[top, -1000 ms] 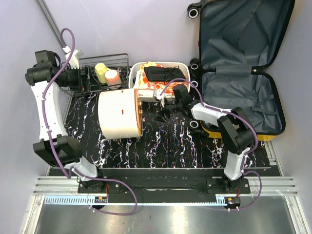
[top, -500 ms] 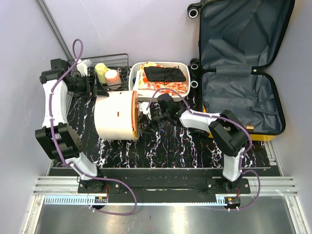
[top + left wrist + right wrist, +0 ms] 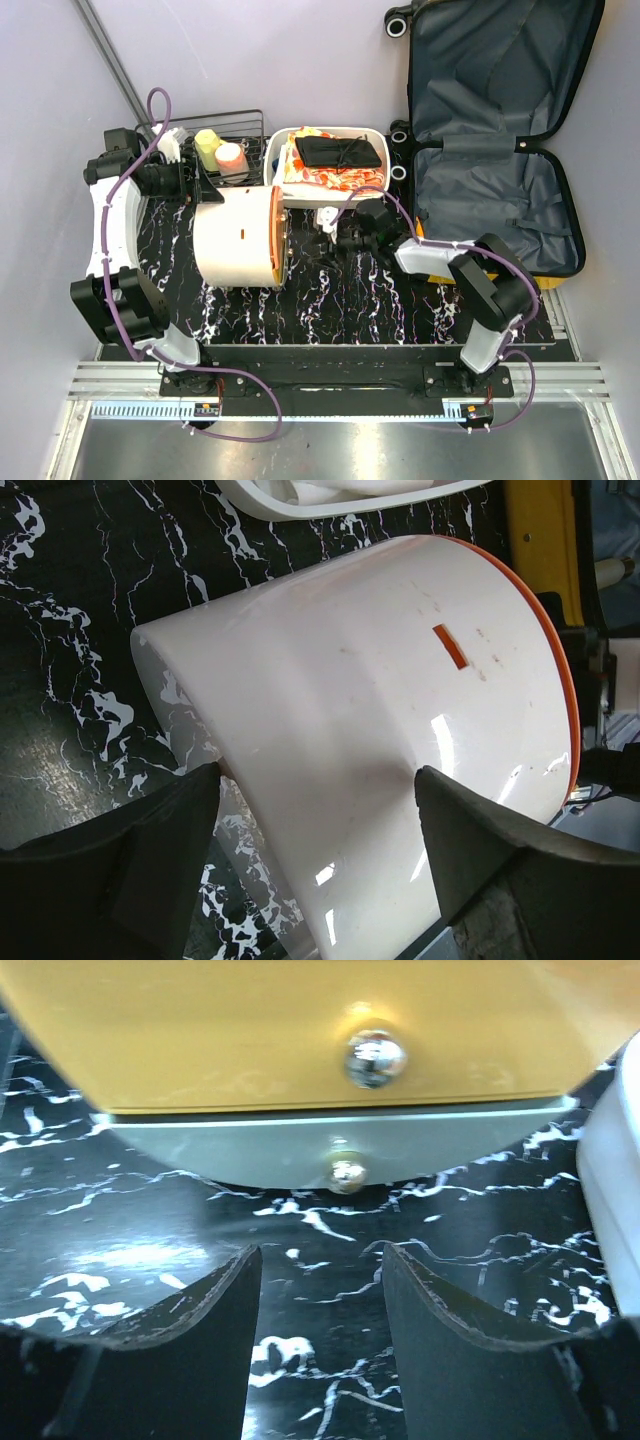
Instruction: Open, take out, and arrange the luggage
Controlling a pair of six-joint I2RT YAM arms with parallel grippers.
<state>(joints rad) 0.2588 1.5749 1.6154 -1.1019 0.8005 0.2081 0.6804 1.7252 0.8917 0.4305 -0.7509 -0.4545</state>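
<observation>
The luggage (image 3: pixel 497 205) lies open at the right, its yellow shell edge at the front and its dark grey lining showing. A cream-and-orange round container (image 3: pixel 238 245) lies on its side on the black marbled mat. My left gripper (image 3: pixel 200 188) is at the container's back left corner. In the left wrist view its jaws (image 3: pixel 315 780) stand open wide, with the cream wall (image 3: pixel 350 710) right beyond them. My right gripper (image 3: pixel 335 234) is open and empty (image 3: pixel 320 1290), low over the mat. It faces the container's orange end (image 3: pixel 250 1030) a short way off.
A white tray (image 3: pixel 282 150) with a black item and orange-patterned things stands behind the container, and its wall (image 3: pixel 615 1190) is close on my right gripper's side. A wire rack (image 3: pixel 240 125) at the back left holds a yellow (image 3: pixel 207 146) and a pink item (image 3: pixel 231 158).
My left arm came down a little beside the container. My right gripper reached left to the container's orange end, then pulled back right. The container slid slightly left.
</observation>
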